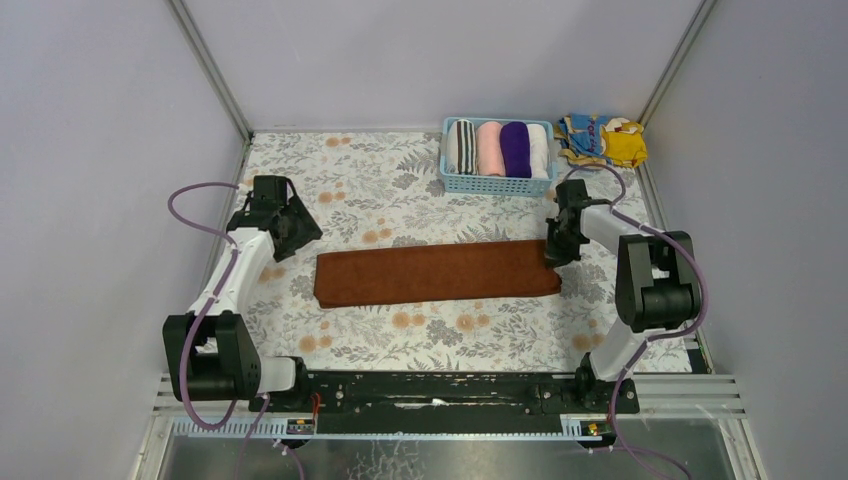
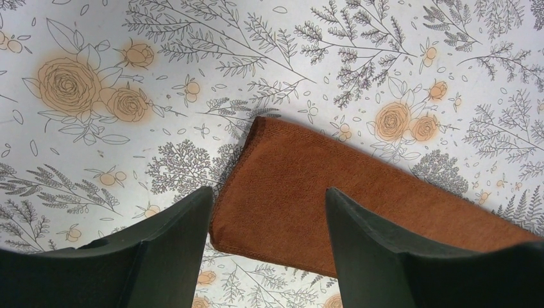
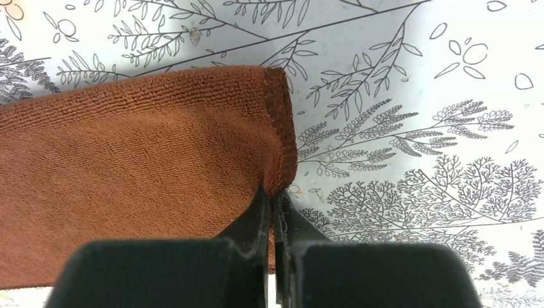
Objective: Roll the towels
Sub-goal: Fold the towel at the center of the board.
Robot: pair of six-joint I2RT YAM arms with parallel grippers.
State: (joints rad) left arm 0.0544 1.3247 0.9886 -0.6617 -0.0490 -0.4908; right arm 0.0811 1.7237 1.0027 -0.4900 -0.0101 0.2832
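Observation:
The rust-brown towel [image 1: 437, 272] lies folded into a long flat strip across the middle of the floral table. My right gripper [image 1: 556, 249] is shut on the towel's right end; in the right wrist view the hem [image 3: 277, 128] is pinched between my closed fingers [image 3: 274, 200] and lifted slightly. My left gripper [image 1: 296, 228] is open and empty, hovering just left of and above the towel's left end [image 2: 282, 186], with a finger either side of it in the left wrist view. The purple towel [image 1: 515, 149] sits rolled in the blue basket.
A blue basket [image 1: 497, 183] at the back holds rolled striped, pink, purple and white towels. A yellow-and-blue patterned cloth [image 1: 603, 139] lies at the back right corner. Grey walls enclose the table on three sides.

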